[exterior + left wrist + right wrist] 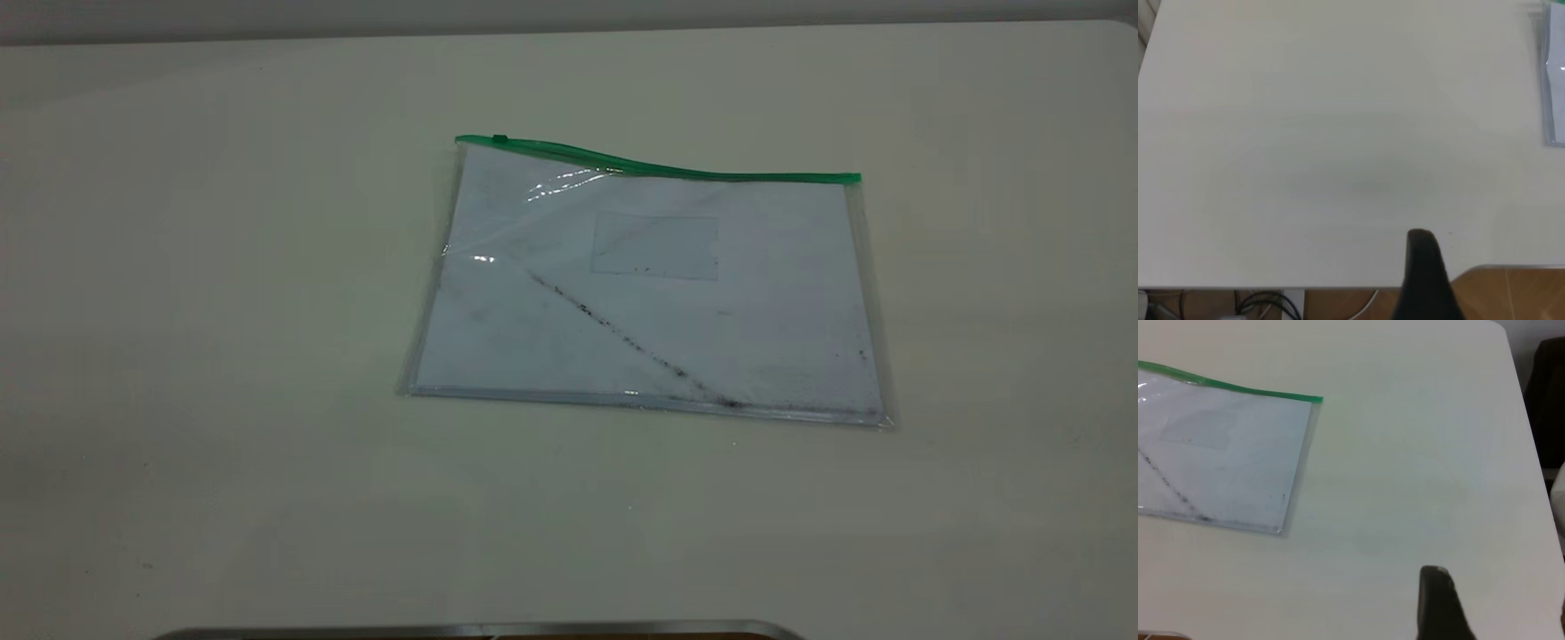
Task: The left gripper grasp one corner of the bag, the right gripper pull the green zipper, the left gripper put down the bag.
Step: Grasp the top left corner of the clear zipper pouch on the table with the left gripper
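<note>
The bag [649, 293] lies flat on the cream table [222, 356], a clear pouch with a white sheet, a dark diagonal smudge and a small pocket. The green zipper [658, 167] runs along its far long edge, with the slider tab [500, 140] near the left corner. Neither arm shows in the exterior view. In the left wrist view, only a black tip of my left gripper [1421, 257] shows at the near table edge, far from the bag [1555, 80]. My right gripper [1435, 593] shows likewise, apart from the bag [1218, 453] and its green zipper [1238, 387].
A metal-rimmed edge [480, 631] borders the table's near side. Wooden floor [1511, 297] and cables [1265, 303] lie beyond the edge by the left arm. A dark object [1548, 400] stands past the table's right edge.
</note>
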`<state>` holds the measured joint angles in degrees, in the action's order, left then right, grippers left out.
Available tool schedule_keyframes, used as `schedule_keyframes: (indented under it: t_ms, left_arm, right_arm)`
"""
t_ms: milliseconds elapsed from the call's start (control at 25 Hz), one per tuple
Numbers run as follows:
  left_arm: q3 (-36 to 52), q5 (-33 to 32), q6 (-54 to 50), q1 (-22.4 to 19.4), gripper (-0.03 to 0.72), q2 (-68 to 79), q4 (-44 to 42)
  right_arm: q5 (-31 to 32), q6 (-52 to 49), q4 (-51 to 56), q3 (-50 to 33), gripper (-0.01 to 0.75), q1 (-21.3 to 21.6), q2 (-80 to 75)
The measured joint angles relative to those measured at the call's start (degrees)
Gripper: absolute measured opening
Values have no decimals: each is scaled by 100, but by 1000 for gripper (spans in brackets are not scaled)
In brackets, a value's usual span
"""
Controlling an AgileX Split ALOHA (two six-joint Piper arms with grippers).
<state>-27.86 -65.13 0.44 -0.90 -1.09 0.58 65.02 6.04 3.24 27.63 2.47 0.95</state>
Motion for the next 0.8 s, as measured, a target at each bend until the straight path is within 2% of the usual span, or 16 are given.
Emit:
schedule_keyframes:
  t_ms: [800]
  left_arm:
    - [-22,0,-77,0,589,139,-89]
  right_arm:
    - [0,0,5,0,467,0,0]
